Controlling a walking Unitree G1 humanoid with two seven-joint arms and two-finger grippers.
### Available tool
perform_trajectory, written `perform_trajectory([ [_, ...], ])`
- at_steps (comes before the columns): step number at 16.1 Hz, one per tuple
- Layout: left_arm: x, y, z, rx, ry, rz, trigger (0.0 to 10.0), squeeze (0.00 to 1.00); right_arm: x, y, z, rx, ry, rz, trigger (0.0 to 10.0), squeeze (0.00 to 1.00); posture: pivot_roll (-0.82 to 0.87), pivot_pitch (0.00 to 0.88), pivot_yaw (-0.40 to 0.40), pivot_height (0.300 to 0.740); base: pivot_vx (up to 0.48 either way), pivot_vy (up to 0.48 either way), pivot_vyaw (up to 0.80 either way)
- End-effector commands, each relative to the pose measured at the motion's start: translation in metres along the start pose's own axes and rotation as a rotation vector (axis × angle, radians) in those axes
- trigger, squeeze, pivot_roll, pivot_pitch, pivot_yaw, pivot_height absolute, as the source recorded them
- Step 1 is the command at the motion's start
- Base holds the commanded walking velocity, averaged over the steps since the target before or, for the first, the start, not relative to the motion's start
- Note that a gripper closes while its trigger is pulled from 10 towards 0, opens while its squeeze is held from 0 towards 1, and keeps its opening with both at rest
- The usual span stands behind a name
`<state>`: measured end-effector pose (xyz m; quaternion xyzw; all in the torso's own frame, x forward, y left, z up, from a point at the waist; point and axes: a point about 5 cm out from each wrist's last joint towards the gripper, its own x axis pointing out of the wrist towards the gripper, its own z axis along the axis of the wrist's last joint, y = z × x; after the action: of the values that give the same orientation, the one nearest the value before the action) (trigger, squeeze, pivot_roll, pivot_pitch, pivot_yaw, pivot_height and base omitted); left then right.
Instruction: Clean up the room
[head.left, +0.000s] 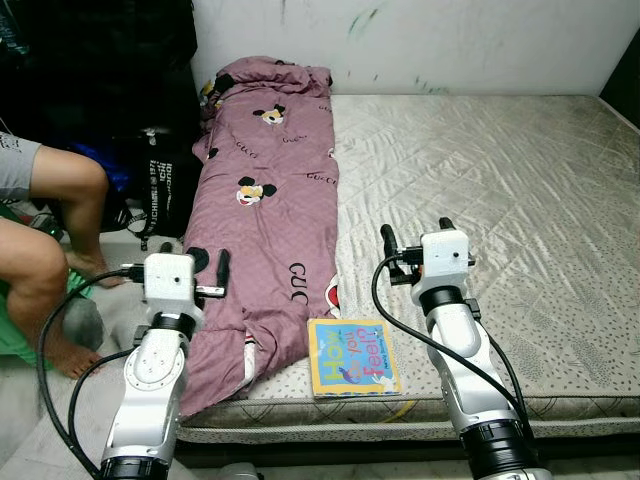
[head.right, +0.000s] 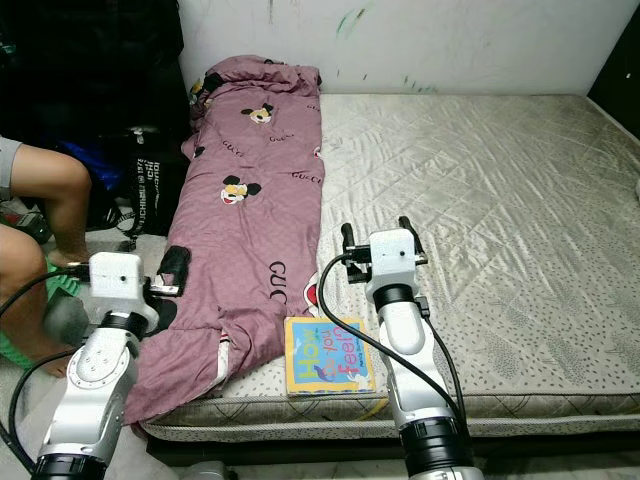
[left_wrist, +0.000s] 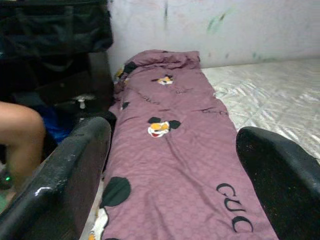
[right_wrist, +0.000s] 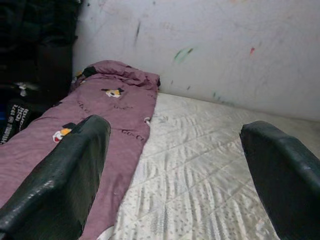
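**Both claws raised over the near edge of the mattress**

The bare quilted mattress (head.left: 500, 180) runs to the marked white wall (head.left: 420, 40). Along its left edge lies a long mauve blanket (head.left: 265, 200) printed with cartoon mice, its near end drooping over the mattress's front edge. Off the left edge, a person's bare legs (head.left: 50, 250) rest beside dark bags (head.left: 150, 180). A children's board book (head.left: 352, 357) lies flat at the front edge, touching the blanket. My left gripper (head.left: 205, 265) hovers over the blanket's near end, fingers apart. My right gripper (head.left: 415, 232) hangs above the mattress beyond the book, fingers spread wide.
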<state>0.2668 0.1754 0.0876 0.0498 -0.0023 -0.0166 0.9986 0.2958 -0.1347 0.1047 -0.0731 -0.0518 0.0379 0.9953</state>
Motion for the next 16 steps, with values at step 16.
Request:
perform_trajectory([
  [16, 0.0035, -0.0025, 0.0058, 0.005, -0.009, -0.015, 10.0, 0.00, 0.0041, 0.0034, 0.0022, -0.036, 0.012, 0.027, 10.0, 0.00, 0.08, 0.000, -0.012, 0.740, 0.000, -0.244, 0.09],
])
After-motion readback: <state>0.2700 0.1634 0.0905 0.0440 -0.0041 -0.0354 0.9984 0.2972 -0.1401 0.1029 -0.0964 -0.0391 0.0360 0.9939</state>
